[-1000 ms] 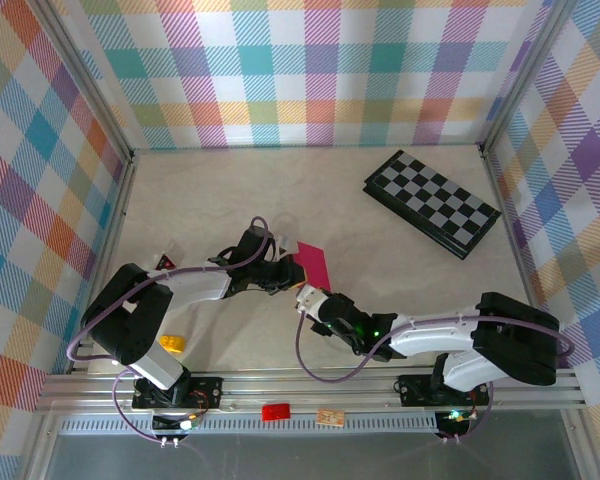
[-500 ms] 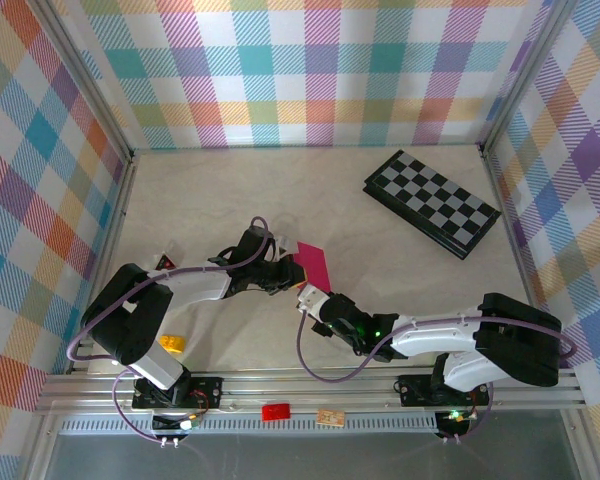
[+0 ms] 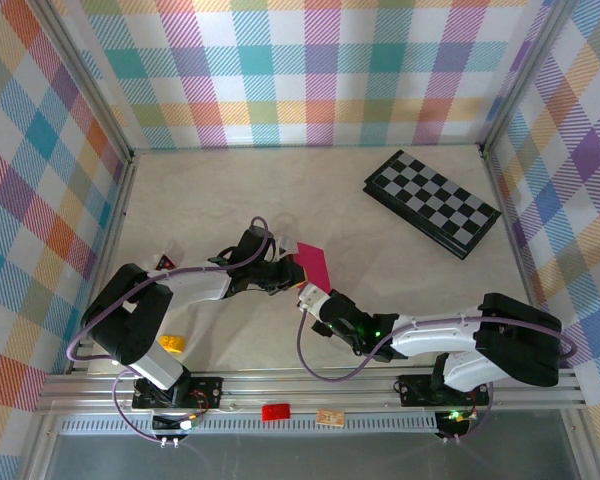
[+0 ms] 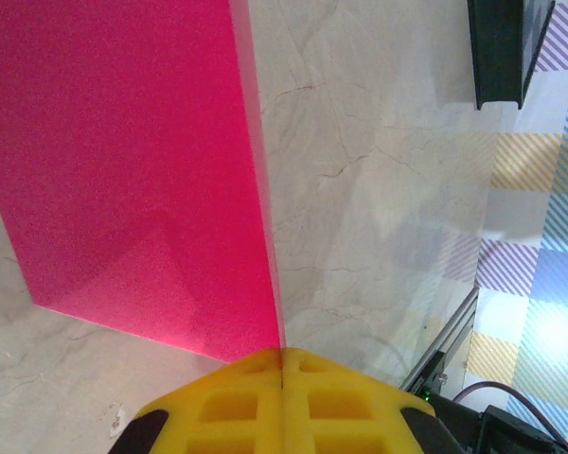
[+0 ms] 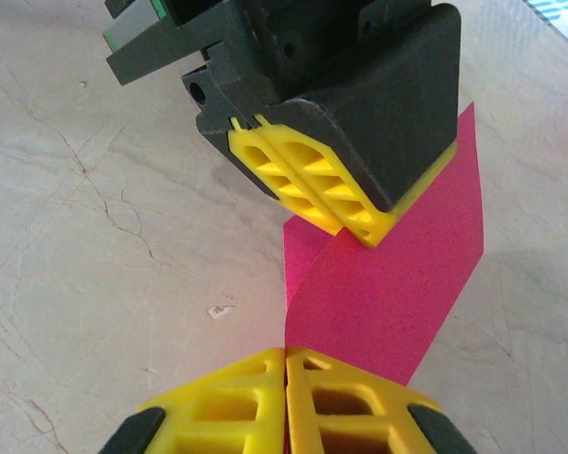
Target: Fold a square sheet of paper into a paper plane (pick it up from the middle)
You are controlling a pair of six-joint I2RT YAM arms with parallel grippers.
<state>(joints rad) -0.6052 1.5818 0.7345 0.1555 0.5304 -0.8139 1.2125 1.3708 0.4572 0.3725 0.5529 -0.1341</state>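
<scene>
square sheet of paper [image 3: 315, 268]: magenta-pink, matte, bent into broad flaps with one sharp long crease. It sits left of the checkerboard [image 3: 432, 202], nearer the arm bases, well apart from it. It stands curved and twisted. Left edge is pinched in the left hand [image 5: 360, 227]. Near end meets the closed right hand [image 5: 286, 357]; can't tell if it's gripped there.

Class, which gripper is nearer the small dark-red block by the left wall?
Left. The left gripper sits to the small dark-red block's right; the right gripper lies farther right and nearer the arm bases.
</scene>
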